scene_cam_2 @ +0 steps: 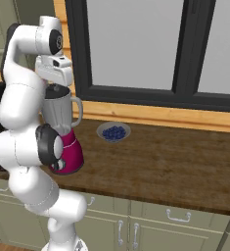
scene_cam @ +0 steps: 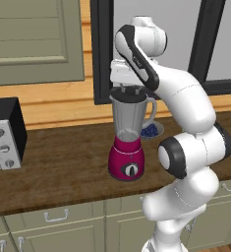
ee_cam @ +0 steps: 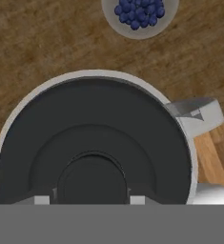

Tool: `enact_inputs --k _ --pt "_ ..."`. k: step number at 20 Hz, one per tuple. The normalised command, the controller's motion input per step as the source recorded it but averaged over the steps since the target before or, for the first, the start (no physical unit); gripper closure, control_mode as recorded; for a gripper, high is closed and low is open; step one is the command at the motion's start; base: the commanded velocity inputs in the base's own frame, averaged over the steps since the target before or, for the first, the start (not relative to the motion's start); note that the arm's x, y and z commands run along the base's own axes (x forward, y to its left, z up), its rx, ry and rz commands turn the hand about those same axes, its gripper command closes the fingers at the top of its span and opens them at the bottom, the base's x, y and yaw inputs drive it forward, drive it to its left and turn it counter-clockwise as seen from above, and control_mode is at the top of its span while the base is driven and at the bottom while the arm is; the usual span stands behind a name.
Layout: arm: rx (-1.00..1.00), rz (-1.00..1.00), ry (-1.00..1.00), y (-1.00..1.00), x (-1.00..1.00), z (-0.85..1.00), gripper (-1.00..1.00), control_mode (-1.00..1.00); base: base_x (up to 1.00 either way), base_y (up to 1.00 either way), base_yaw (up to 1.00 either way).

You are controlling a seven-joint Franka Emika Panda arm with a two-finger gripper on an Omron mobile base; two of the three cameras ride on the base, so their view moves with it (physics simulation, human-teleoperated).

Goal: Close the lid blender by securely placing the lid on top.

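Countertop blender [scene_cam: 128, 142] with magenta rounded base, black-and-white dial and tall clear tapered jar standing upright on the dark wooden desk [scene_cam: 63, 167], side handle turned toward the small bowl of blueberries [scene_cam_2: 114, 132] just behind it. Round black disc-shaped lid [ee_cam: 92, 143] sitting at the jar's mouth, pale rim of the jar showing as an even ring around its edge in the hand view, so apparently centred and level. In the left base view, lid [scene_cam: 130, 93] seen as a dark cap across the top of the jar, directly under the white hand.

Gripper [scene_cam: 131, 88] straight above the lid, pointing down along the jar's upright axis; lid's raised central knob right at the fingertips in the hand view. Fingers themselves hidden at the bottom of that view and behind the hand in the base views, so cannot tell whether spread or pinching the knob.

Deciding relation: lid directly below the gripper, both in line with the jar's vertical axis, no sideways offset visible. Judged nearly done: lid looks seated or within a hair of it. Coming move likely a straight press down, then release and a vertical lift clear; any sideways drag risks tipping the tall jar. Black-and-silver toaster oven [scene_cam: 4, 138] well apart at the far left of the desk.
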Motion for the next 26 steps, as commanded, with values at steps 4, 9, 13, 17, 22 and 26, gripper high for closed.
enact_inputs --k 4,9,13,17,22,26 --pt "0.0 0.0 -0.05 0.0 -0.35 -0.3 1.0 -1.0 0.0 0.0 0.0" --pt "-0.01 0.0 -0.14 0.04 -0.4 -0.49 -1.0 -1.0 0.0 0.0 0.0" --pt "0.0 0.0 -0.11 0.0 -0.17 -0.23 -1.0 -1.0 0.0 0.0 0.0" --pt "0.0 0.0 -0.11 0.0 -0.13 -0.02 -1.0 -1.0 0.0 0.0 0.0" --pt "0.0 0.0 -0.04 0.06 -0.02 0.0 -1.0 -1.0 0.0 0.0 0.0" --pt "0.0 0.0 -0.13 -0.03 -0.23 0.13 -1.0 -1.0 0.0 0.0 0.0"
